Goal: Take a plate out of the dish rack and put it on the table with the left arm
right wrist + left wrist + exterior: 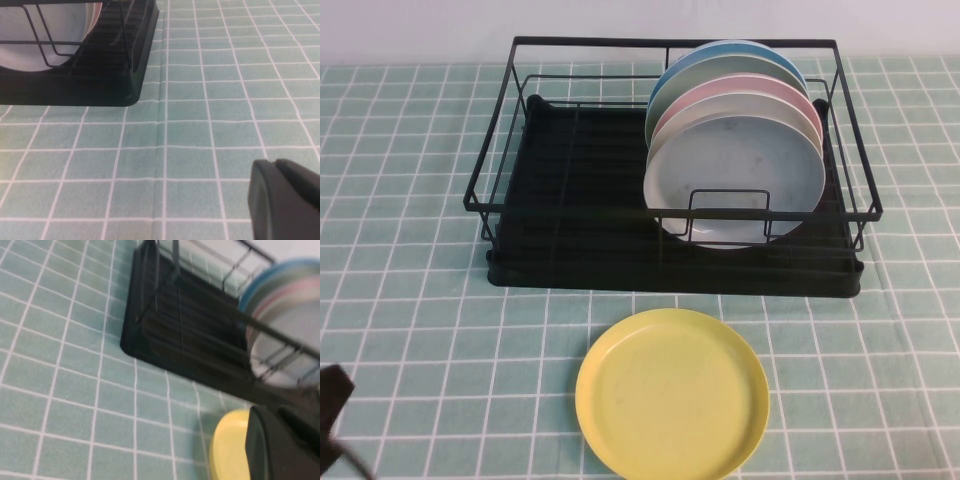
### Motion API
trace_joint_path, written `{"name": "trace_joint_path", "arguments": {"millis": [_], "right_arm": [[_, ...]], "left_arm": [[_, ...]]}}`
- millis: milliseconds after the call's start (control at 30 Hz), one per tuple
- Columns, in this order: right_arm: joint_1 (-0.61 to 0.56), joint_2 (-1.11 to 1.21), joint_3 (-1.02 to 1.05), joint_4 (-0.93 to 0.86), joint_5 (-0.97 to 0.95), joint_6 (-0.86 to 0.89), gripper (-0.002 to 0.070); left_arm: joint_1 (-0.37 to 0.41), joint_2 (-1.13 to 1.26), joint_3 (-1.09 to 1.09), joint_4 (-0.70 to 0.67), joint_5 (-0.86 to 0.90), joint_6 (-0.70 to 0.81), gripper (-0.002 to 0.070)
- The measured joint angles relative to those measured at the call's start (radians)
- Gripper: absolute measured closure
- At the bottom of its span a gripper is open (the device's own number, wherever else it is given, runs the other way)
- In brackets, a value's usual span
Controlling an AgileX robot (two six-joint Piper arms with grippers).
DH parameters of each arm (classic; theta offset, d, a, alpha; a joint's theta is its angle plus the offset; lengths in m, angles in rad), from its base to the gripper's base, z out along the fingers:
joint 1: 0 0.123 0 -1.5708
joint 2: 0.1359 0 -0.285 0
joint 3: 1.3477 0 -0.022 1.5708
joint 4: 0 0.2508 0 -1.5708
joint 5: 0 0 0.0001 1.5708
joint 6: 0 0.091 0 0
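The pale grey-blue plate (735, 175) stands upright at the front of a row of several plates in the right half of the black wire dish rack (570, 200). It also shows in the left wrist view (295, 335) and the right wrist view (20, 40). My left gripper (274, 412) is shut and empty, high over the table (410, 300) near the front left, well short of the rack. Only a black part of the left arm (332, 400) shows in the high view. My right gripper (274, 164) is shut and empty over bare cloth, to the right of the rack's corner.
A yellow plate (672, 393) lies flat on the cloth in front of the rack; it also shows in the left wrist view (227, 450) beside the left gripper. The rack's left half holds no plates. Behind the front plate stand pink, green and blue ones.
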Motion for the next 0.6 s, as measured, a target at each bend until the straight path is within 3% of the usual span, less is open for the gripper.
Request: {"name": "trace_joint_path", "arguments": {"millis": [267, 600], "right_arm": [[0.000, 0.000, 0.000, 0.000, 0.000, 0.000, 0.0694], [0.000, 0.000, 0.000, 0.000, 0.000, 0.000, 0.0694]], "left_arm": [[0.000, 0.455, -0.430, -0.025, 0.309, 0.393, 0.0679], [0.000, 0.975, -0.958, -0.249, 0.622, 0.879, 0.0679]]}}
